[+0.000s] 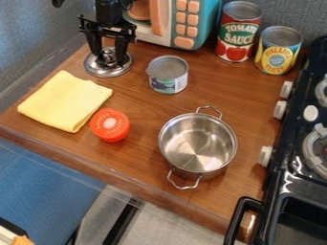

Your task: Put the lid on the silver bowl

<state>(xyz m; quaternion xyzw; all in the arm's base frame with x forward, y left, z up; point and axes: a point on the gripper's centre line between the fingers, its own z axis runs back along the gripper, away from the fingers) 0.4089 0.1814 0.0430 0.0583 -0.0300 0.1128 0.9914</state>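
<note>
At the upper left, the gripper [108, 53] hangs over the silver lid [96, 70], its fingers apart on either side of the lid's dark knob. The lid appears to lie flat on the wooden counter. Right of centre stands the silver bowl [197, 143], a pot-like vessel with two wire handles, upright and uncovered, with nothing inside. It is to the right of the gripper and nearer the counter's front edge.
Between lid and bowl are a small can [168, 82] and a red-orange round container [110, 125]. A yellow cloth [65, 101] lies left. Tall cans [238, 36] and a toy microwave [185, 21] stand behind; a stove [297, 177] borders the right.
</note>
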